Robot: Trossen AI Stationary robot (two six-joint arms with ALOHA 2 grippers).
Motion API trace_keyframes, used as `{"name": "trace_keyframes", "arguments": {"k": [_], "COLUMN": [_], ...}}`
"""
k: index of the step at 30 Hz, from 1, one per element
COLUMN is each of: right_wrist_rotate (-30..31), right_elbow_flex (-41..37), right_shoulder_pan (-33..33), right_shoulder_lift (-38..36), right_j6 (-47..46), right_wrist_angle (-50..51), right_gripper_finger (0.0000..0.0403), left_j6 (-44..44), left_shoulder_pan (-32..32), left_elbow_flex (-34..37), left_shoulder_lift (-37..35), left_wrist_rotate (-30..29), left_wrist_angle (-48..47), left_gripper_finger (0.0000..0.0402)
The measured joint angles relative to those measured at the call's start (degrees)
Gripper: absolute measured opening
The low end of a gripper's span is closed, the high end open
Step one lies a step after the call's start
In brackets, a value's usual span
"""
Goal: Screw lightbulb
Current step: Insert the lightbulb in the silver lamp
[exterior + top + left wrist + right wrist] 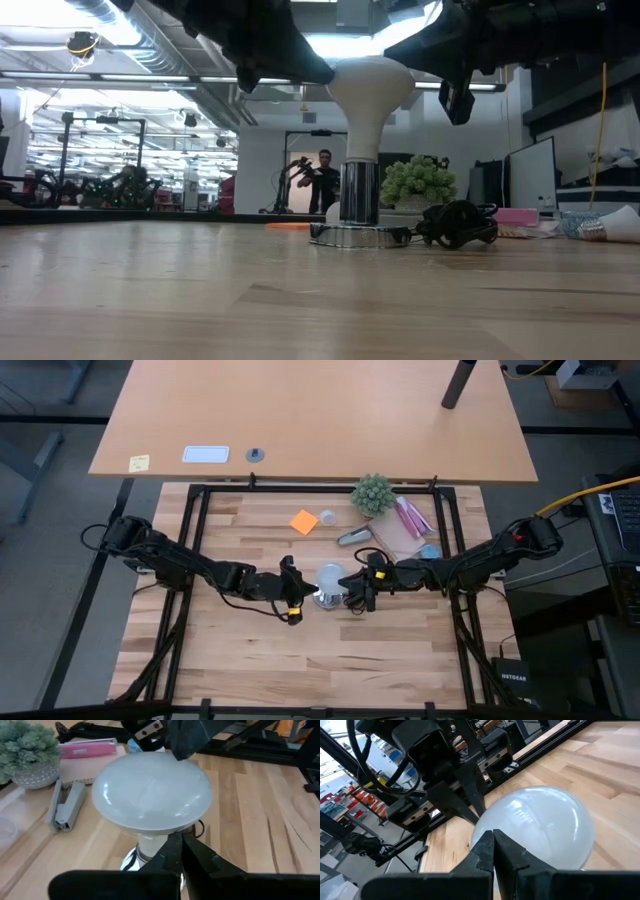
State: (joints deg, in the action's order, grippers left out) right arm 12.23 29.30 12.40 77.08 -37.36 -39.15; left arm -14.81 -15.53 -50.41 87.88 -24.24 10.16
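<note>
The lightbulb (pixel 330 579) stands upright near the middle of the table (pixel 250 650), its neck down in a shiny silver base (pixel 358 236), round head up. Judgement: light, hollow, rigid and fragile; the frosted dome looks smooth, so it will likely slip under a hard pinch. Best hold is around the widest part of the head, fingers spread on opposite sides with gentle pressure, turning about the upright axis; the narrow neck is a poor place, as it sits partly in the socket. My left gripper (pixel 293 600) reaches in from the left, its fingers (pixel 172 852) pressed together, tips just beside the edge of the dome, holding nothing. My right gripper (pixel 362 591) comes from the opposite side, fingers (pixel 492 847) likewise closed, tips at the edge of the head; I cannot tell touching from just clear. Both arms are stretched low and roughly level toward the bulb. Both pairs must open before any grasp.
</note>
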Motion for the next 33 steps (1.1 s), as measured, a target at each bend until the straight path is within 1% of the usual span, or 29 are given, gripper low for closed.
{"name": "trace_keyframes", "arguments": {"k": [8,14,19,24,28,33], "right_wrist_rotate": [-0.31,-0.31,-0.30,0.17,0.24,0.26], "right_elbow_flex": [0.02,0.02,0.02,0.06,0.07,0.07], "right_shoulder_pan": [0.00,0.00,0.00,0.00,0.00,0.00], "right_shoulder_lift": [0.00,0.00,0.00,0.00,0.00,0.00], "right_j6": [-1.75,-1.82,-1.80,-1.80,-1.51,-1.42], "right_wrist_angle": [0.04,-0.01,0.05,0.09,0.07,0.05], "right_gripper_finger": [0.0005,0.0005,0.0005,0.0005,0.0005,0.0005], "left_j6": [-0.02,0.14,3.22,4.94,6.27,7.61], "left_shoulder_pan": [0.00,-0.55,-1.91,-2.95,-1.93,0.32], "left_elbow_flex": [0.00,0.00,-0.01,-0.02,-0.02,-0.04], "left_shoulder_lift": [0.00,-0.24,-2.15,-4.07,-4.04,-2.06], "left_wrist_rotate": [-2.22,-2.30,-2.04,-1.97,-1.92,-1.54], "left_wrist_angle": [-1.39,-2.69,0.13,0.33,4.95,9.28], "left_gripper_finger": [0.0001,0.0001,0.0001,0.0001,0.0001,0.0001]}}
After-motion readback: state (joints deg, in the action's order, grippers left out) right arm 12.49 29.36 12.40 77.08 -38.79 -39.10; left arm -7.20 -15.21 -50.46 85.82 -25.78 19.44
